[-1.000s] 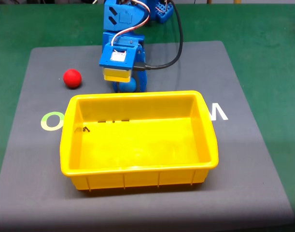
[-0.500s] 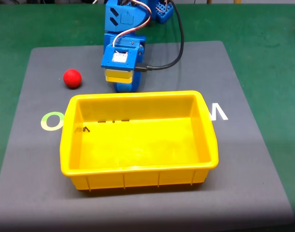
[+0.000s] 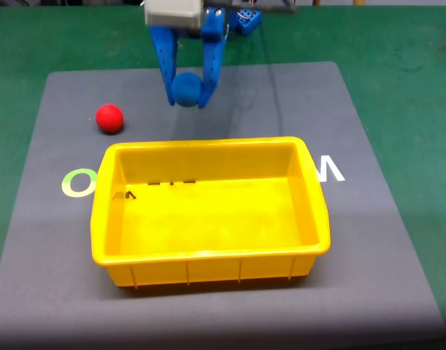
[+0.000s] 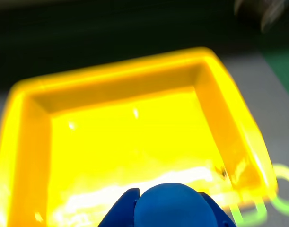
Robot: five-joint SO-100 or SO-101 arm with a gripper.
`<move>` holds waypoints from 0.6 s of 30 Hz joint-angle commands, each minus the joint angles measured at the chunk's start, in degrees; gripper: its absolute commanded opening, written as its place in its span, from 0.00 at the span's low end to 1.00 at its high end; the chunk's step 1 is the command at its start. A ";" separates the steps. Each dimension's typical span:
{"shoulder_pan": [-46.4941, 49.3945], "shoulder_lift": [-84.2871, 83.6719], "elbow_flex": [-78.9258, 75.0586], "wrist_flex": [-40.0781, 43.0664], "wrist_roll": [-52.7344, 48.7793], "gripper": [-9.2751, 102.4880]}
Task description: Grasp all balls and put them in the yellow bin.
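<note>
On the grey mat point(image 3: 368, 240), dead centre in the fixed view, sits the large rectangular bright yellow plastic bin point(image 3: 321, 219), and there's nothing inside it, just bare yellow floor and a few small dark marks on the far inner wall. Up at twelve o'clock from the bin, the blue two-finger gripper point(image 3: 187, 100) hangs above the mat, clamped on the small smooth blue ball point(image 3: 184, 89). Over at ten o'clock, the small matte red ball point(image 3: 109, 118) rests on the mat, apart from the rim. The wrist view looks blurrily down past the blue ball point(image 4: 175, 205) into that bin point(image 4: 30, 127).
</note>
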 commanded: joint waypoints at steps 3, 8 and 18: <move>-1.67 -7.12 -16.44 -2.90 1.93 0.08; -2.99 -15.73 -19.95 -7.47 0.70 0.09; -3.52 -26.46 -23.29 -11.16 -1.76 0.19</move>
